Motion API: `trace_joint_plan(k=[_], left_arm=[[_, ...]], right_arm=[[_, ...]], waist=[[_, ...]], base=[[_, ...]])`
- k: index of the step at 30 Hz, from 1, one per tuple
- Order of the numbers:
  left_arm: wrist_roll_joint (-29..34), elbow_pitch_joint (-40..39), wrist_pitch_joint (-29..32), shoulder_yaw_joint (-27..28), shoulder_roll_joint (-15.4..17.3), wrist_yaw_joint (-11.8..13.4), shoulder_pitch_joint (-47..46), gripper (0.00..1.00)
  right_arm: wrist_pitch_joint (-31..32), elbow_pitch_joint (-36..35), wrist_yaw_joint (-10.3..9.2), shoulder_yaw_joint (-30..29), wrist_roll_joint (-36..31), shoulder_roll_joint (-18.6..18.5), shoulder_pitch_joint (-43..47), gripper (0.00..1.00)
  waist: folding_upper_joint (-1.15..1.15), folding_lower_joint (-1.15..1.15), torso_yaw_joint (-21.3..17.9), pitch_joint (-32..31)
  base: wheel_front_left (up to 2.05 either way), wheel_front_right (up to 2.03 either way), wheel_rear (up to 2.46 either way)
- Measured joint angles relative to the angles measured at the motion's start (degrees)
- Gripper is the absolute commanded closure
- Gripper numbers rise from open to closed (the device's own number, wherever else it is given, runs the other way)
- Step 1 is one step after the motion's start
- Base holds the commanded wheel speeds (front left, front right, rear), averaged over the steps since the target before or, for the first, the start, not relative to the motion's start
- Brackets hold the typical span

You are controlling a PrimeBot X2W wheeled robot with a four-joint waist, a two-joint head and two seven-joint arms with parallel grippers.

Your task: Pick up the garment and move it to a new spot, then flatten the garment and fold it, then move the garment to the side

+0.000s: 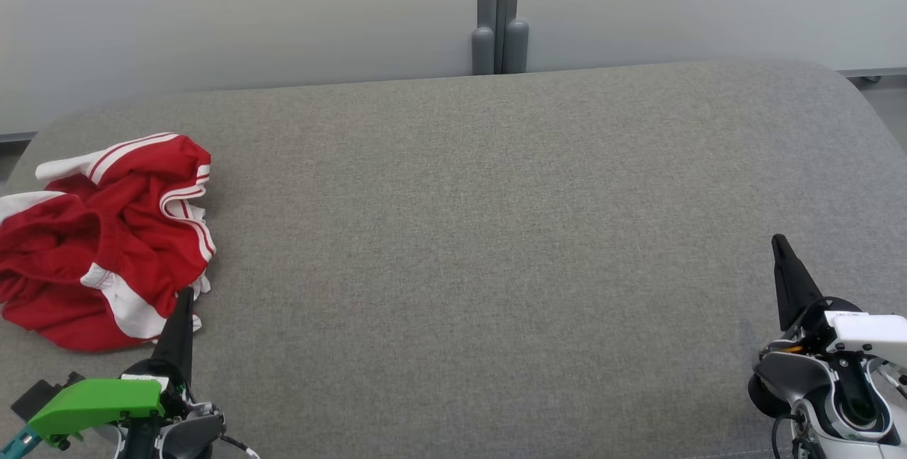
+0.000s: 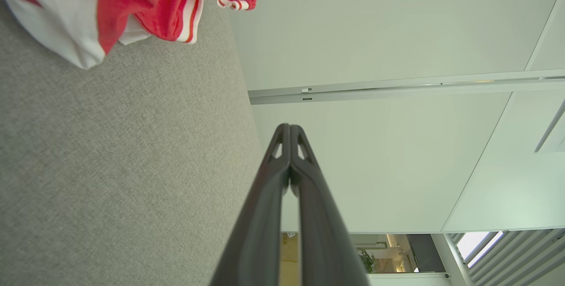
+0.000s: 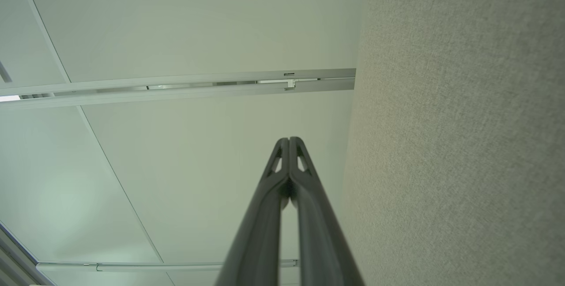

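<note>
**Ops:** Edges?

**Me:** The grey fabric-topped table (image 1: 482, 232) takes up most of the head view. Its far edge runs across the upper part of the frame and rounds down at upper left and upper right. Behind it I see pale wall panels (image 1: 248, 13) and a grey post (image 1: 499, 20) at top centre.

**Ops:** Garment?

**Me:** The garment (image 1: 99, 232) is red with white stripes and white panels, crumpled in a heap at mid left of the frame. It's close to the table's left side. The frame cuts off its left part, so I can't tell how near that edge it gets. From its right side, a wide stretch of plain fabric runs across centre frame to the right tool (image 1: 779, 241).

**Ops:** Tool state?

**Me:** My left tool (image 1: 186, 297) is at lower left, fingers pressed together with nothing between them. In the head view its tip overlaps the garment's lower right hem. In the left wrist view the cloth sits at upper left, apart from the tips, so I read it as near but not touching.

The right tool is at lower right, also closed tip to tip and holding nothing, over plain fabric well apart from the garment. In the right wrist view, the closed fingers sit against the wall panels, with table fabric down the right side of the frame.
</note>
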Motion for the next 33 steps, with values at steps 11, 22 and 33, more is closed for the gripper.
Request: trace_joint_plan(k=[11,22,33], left_arm=[[0.0,2.6,0.0,-0.4,-0.9,0.1,2.0,0.0],[0.4,2.9,-1.4,-2.1,-1.4,0.1,3.4,0.0],[4.4,1.8,-3.6,-3.9,-1.4,0.1,3.4,0.0]], right_arm=[[0.0,2.4,-0.24,0.3,0.0,0.9,2.1,0.0],[-1.6,3.4,-0.25,1.3,-1.2,1.7,3.7,0.0],[-3.5,1.3,-0.25,1.6,-8.0,1.5,3.7,0.0]], waist=[[0.0,0.0,0.0,0.0],[0.0,0.0,0.0,-0.3],[0.0,0.0,-0.1,-0.6]], base=[[0.0,0.0,0.0],[0.0,0.0,0.0],[0.0,0.0,0.0]])
